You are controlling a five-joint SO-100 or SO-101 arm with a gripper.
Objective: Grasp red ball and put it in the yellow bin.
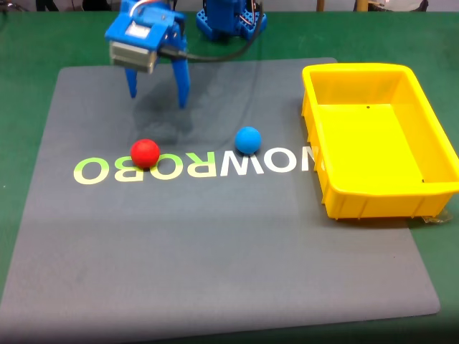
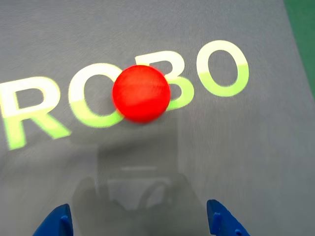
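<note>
Red ball (image 1: 145, 152), yellow bin (image 1: 358, 204), grey mat (image 1: 215, 258)

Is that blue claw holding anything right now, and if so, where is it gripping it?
Nothing is held. The gripper hangs open above the mat, and the red ball lies free on the lettering ahead of its fingers.

A small matte red ball (image 2: 141, 93) sat upper centre on the grey mat's (image 2: 256, 147) pale-green lettering (image 2: 221, 69); blue plastic fingertips (image 2: 55, 222) (spread wide) flanked the bottom edge.

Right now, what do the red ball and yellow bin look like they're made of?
The red ball looks matte, perhaps foam or rubber: even colour, no glare. The yellow bin looks like glossy moulded plastic: rolled rim, soft sheen on its walls.
</note>
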